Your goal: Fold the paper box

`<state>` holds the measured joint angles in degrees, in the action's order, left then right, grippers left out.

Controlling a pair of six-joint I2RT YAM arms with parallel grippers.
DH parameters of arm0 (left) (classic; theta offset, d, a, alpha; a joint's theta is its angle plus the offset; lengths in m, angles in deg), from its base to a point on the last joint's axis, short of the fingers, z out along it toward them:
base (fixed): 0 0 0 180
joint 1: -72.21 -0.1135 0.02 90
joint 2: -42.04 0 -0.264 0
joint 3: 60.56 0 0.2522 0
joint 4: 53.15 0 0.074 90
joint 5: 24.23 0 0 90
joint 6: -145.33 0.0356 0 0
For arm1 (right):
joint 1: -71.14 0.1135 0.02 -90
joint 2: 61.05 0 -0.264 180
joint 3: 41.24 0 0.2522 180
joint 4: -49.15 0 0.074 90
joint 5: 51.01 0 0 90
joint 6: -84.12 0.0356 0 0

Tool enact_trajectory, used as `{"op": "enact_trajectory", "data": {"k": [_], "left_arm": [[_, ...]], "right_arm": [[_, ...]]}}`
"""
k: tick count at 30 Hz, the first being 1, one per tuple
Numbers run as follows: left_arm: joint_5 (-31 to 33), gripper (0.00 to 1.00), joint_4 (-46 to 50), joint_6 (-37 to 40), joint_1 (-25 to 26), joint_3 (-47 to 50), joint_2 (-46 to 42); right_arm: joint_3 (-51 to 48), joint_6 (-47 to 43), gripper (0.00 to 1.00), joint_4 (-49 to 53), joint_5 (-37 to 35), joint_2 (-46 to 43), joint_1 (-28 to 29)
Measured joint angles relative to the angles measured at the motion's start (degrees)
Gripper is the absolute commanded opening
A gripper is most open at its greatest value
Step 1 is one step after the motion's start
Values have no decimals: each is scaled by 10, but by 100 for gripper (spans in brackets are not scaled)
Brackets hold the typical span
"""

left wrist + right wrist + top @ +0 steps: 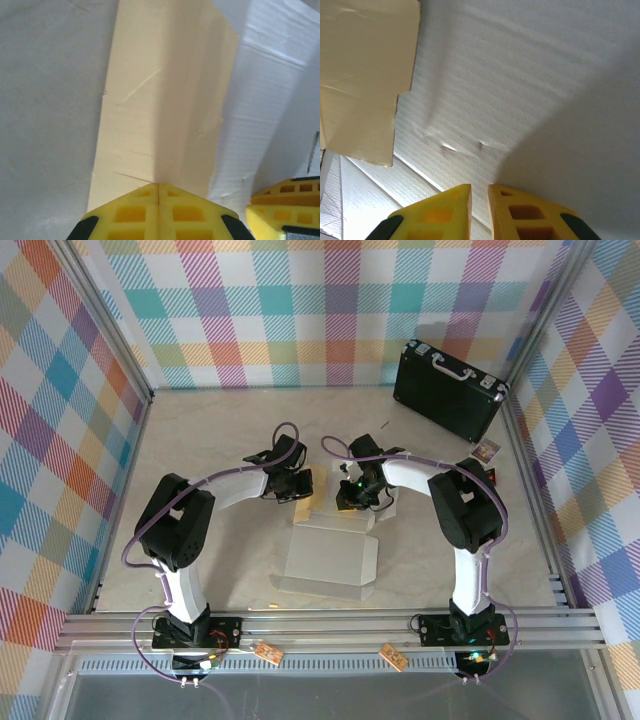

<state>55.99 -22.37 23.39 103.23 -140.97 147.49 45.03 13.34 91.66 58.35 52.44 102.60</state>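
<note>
The thin die-cut cardboard paper box, white side up with tan flaps, lies on the table between the arms. It looks light, springy and easily creased, so it is best gripped at flap edges beside the scored folds. The left pincer is closed tight at a tan flap and the right pincer is nearly closed over white board; I cannot tell whether either nips cardboard.

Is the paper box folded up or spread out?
Mostly spread: the paper box lies white side up, its tan left flap folded over.

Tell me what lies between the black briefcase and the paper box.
Top view: bare table beside the briefcase, then the right arm and its tool at the paper box.
</note>
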Motion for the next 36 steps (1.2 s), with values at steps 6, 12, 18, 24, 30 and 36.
{"op": "enact_trajectory", "data": {"k": [6, 12, 18, 24, 30, 36], "left_arm": [[-20, 0, -27, -2, 1, 0, 43], [-26, 0, -46, -8, -2, -7, 59], [-24, 0, -60, -12, -2, -3, 61], [-28, 0, -83, -14, -4, 13, 54], [-30, 0, -85, -16, -4, 15, 54], [-31, 0, -91, -17, -5, 18, 53]], "right_arm": [[0, 0, 20, -1, 0, 0, 0], [-2, 0, 23, -5, 2, -2, 1], [-47, 0, 43, -48, -8, -46, 9], [-110, 9, 60, -50, -65, -182, -33], [-175, 29, 67, -52, -139, -270, -162], [-187, 41, 65, -45, -136, -207, -174]]}}
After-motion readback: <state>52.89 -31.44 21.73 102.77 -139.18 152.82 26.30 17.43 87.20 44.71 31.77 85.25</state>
